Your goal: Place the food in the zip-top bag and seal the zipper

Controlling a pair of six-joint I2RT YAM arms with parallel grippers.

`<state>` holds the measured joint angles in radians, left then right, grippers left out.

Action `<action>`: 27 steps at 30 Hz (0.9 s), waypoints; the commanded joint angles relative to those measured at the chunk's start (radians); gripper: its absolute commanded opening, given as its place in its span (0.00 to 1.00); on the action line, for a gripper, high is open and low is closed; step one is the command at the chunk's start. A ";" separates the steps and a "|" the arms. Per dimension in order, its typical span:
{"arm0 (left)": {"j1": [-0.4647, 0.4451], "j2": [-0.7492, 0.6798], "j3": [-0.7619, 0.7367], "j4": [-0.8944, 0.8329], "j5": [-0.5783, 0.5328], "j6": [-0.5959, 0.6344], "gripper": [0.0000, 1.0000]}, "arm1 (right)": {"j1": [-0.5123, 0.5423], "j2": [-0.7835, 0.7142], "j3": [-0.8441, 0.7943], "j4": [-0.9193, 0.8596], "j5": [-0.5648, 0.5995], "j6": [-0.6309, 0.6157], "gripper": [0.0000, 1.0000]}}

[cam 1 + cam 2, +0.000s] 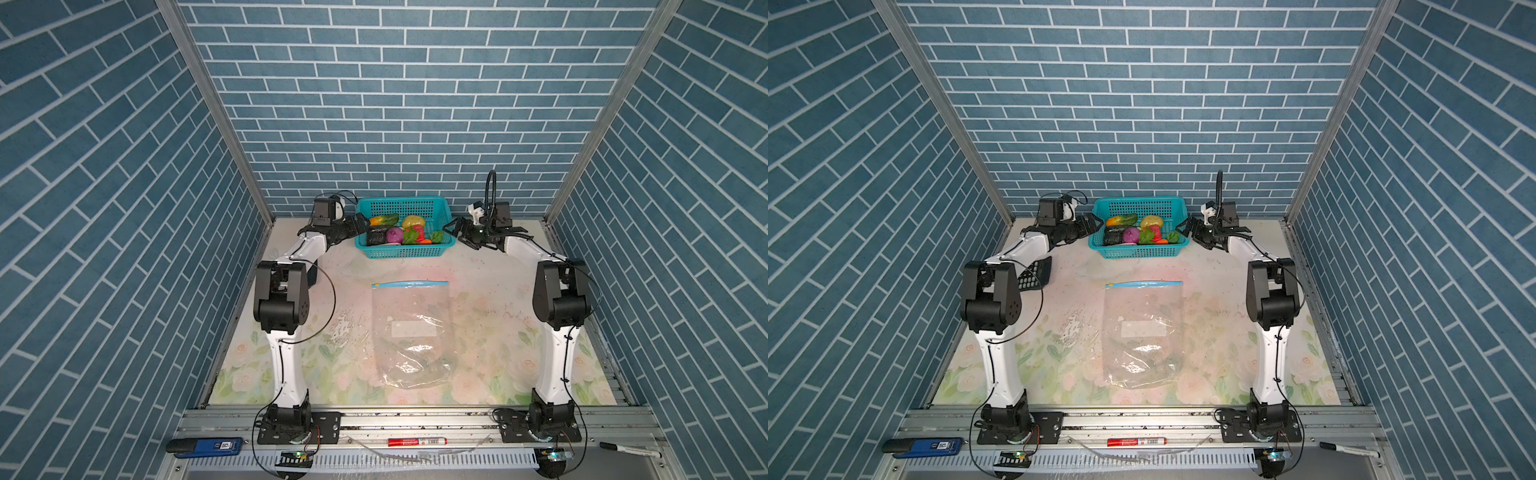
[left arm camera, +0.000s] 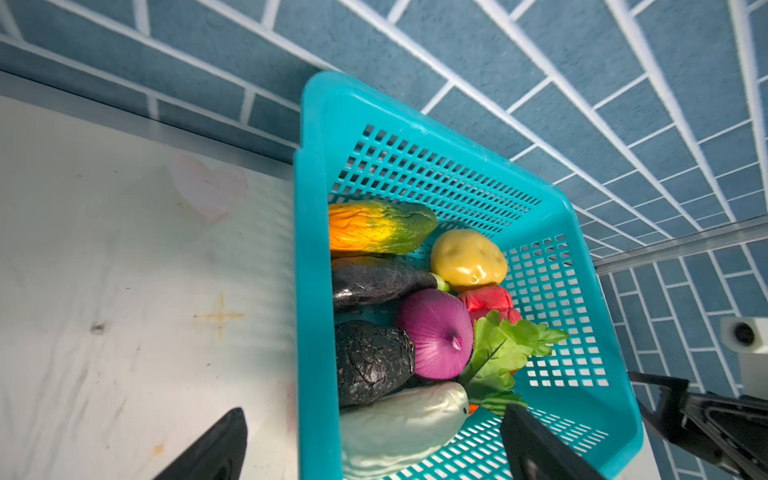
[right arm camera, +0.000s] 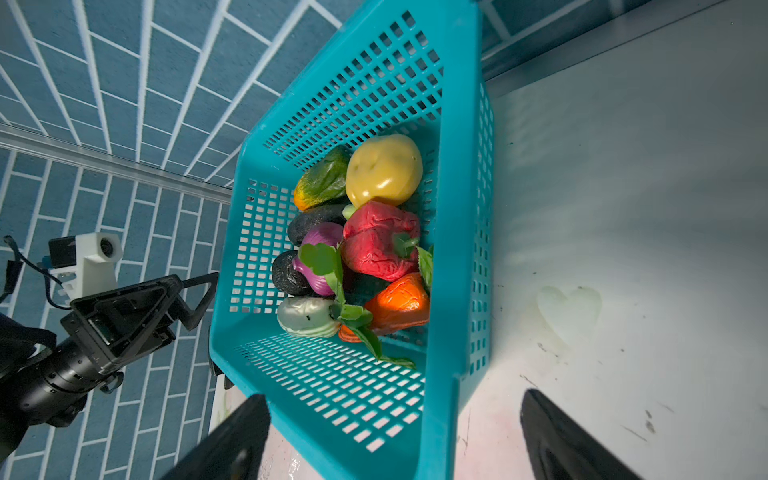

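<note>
The food lies in a teal basket [image 1: 403, 251] at the back: purple onion [image 2: 436, 332], yellow fruit [image 2: 468, 258], orange-green cucumber-like piece [image 2: 378, 227], dark eggplant [image 2: 378, 280], red piece [image 3: 380, 241] and orange carrot [image 3: 399, 305]. The clear zip-top bag [image 1: 411, 332] lies flat mid-table. Its light-blue zipper [image 1: 411, 284] faces the basket, with the yellow slider [image 1: 375, 285] at the left end. My left gripper [image 1: 362, 222] [image 2: 374, 411] stands open astride the basket's left wall. My right gripper [image 1: 453, 228] [image 3: 395, 397] stands open astride the basket's right end. Neither holds anything.
A black calculator-like object [image 1: 1034, 278] lies behind the left arm's elbow. A blue device [image 1: 208, 446], a red marker [image 1: 417, 441] and a black marker [image 1: 627, 449] lie on the front rail. Brick-pattern walls close in the back and both sides.
</note>
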<state>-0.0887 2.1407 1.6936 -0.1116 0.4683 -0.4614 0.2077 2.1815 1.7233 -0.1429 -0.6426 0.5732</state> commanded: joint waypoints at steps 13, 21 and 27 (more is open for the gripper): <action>-0.023 0.061 0.053 0.007 0.108 -0.054 0.92 | 0.017 0.028 0.066 0.011 -0.044 -0.026 0.81; -0.053 0.056 0.063 -0.008 0.108 -0.041 0.92 | 0.019 -0.022 0.031 0.008 -0.040 -0.032 0.77; -0.084 0.062 0.082 -0.017 0.104 -0.034 0.92 | 0.018 -0.066 -0.017 -0.007 -0.014 -0.056 0.77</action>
<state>-0.1402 2.1994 1.7363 -0.1310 0.5526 -0.5125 0.2176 2.1895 1.7363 -0.1455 -0.6556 0.5613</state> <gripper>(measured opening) 0.920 0.769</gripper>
